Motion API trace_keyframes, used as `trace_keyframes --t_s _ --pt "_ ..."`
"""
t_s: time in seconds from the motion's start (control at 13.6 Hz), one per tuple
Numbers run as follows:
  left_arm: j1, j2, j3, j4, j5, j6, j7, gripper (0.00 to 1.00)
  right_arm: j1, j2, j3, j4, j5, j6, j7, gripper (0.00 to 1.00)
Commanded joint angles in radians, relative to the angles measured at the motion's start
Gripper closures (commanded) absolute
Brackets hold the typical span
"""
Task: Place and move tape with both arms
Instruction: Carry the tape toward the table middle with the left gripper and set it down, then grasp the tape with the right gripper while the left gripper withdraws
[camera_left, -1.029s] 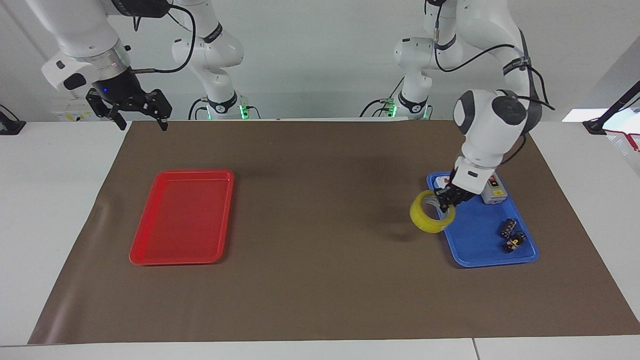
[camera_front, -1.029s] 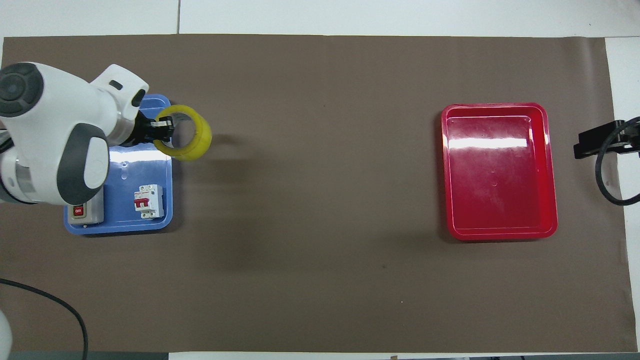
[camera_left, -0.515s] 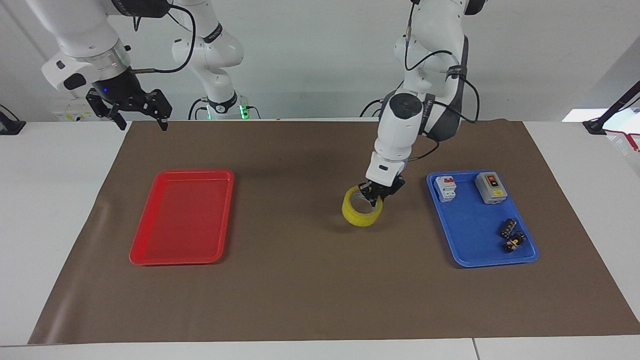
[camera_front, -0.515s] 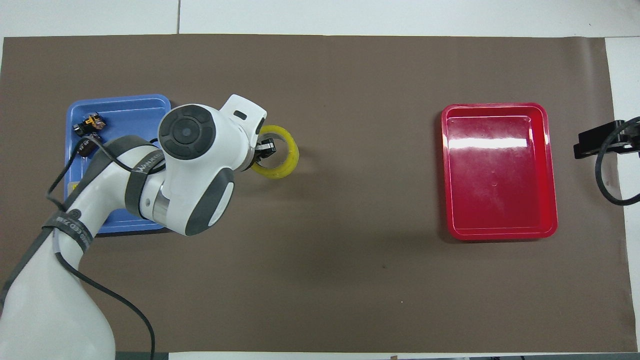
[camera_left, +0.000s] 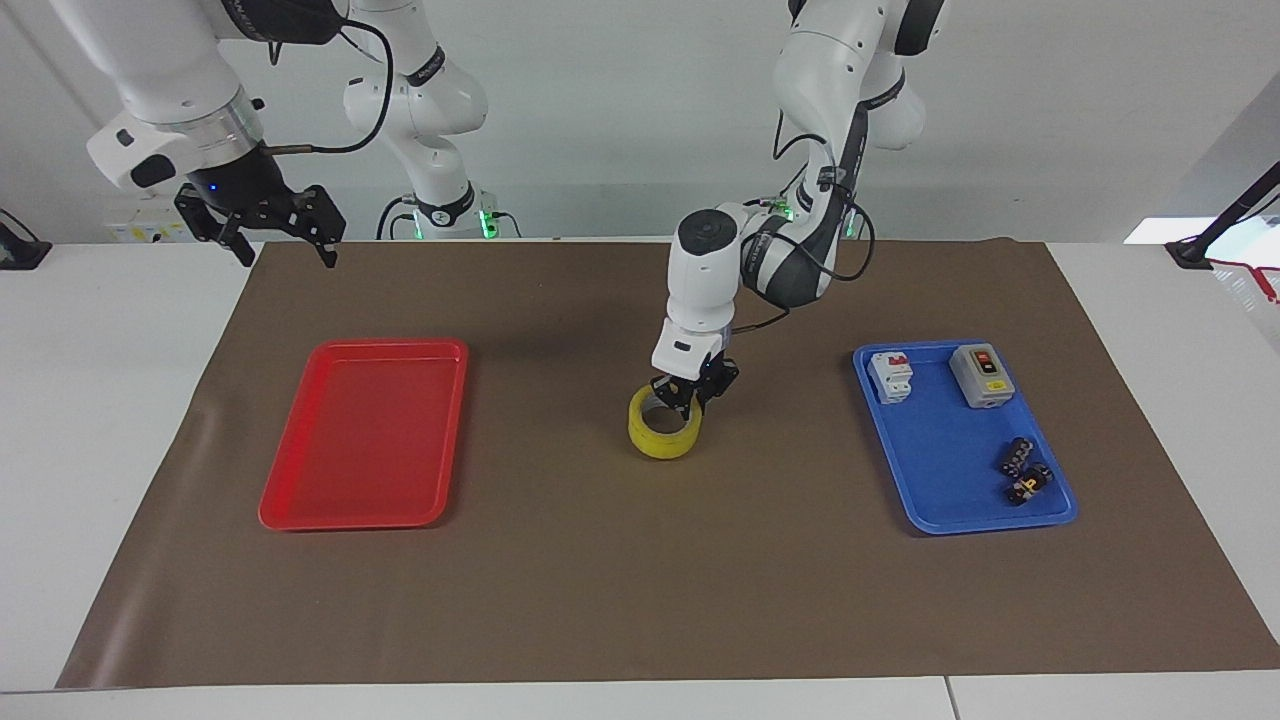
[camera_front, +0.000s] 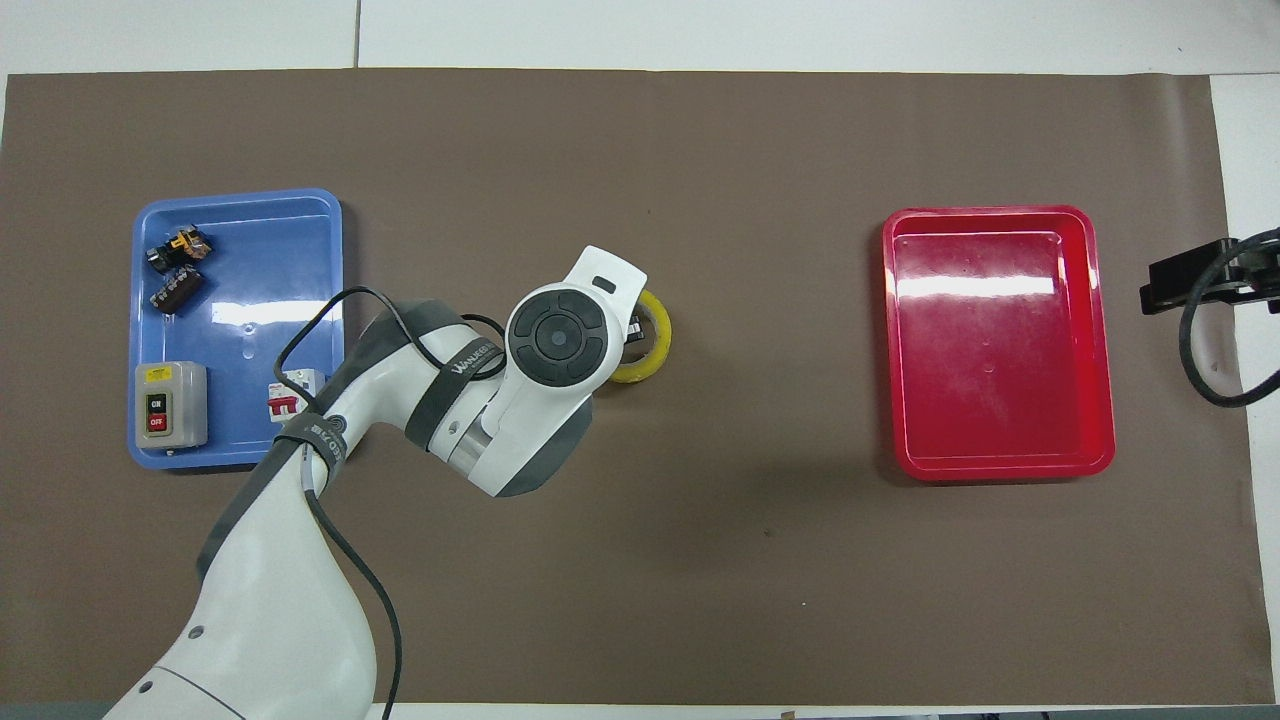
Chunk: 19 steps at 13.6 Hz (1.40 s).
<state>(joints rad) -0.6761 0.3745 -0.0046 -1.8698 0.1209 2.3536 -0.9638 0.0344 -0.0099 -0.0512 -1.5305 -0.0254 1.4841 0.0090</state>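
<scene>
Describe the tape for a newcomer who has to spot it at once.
On the brown mat, look midway between the red tray and the blue tray. The tape sits there, gripped by the left gripper. It is the only yellow ring.

I see the tape (camera_left: 664, 434) on the mat (camera_left: 640, 600) mid-desk, between two trays: one tray (camera_left: 365, 432) toward the right arm's end, the other tray (camera_left: 940, 480), holding switches (camera_left: 981, 376) and connectors (camera_left: 1024, 472), toward the left arm's end.
</scene>
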Motion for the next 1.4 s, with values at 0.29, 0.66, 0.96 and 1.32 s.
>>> trace_keyframes --t_s 0.29,0.66,0.96,1.32 --pt "-0.033 0.034 0.014 0.006 0.034 0.061 -0.026 0.03 0.015 -0.005 0.030 -0.019 0.005 0.033 -0.021 0.00" --pt "-0.001 -0.020 0.014 0.000 0.034 0.040 -0.015 0.00 0.126 0.070 0.034 -0.002 0.010 0.090 0.074 0.00" --pt "0.079 -0.127 0.014 -0.026 0.034 -0.051 0.026 0.00 0.264 0.201 0.036 -0.013 0.013 0.231 0.232 0.00" --pt "0.205 -0.229 0.012 -0.025 -0.003 -0.210 0.259 0.00 0.413 0.281 0.036 -0.127 0.039 0.454 0.371 0.00"
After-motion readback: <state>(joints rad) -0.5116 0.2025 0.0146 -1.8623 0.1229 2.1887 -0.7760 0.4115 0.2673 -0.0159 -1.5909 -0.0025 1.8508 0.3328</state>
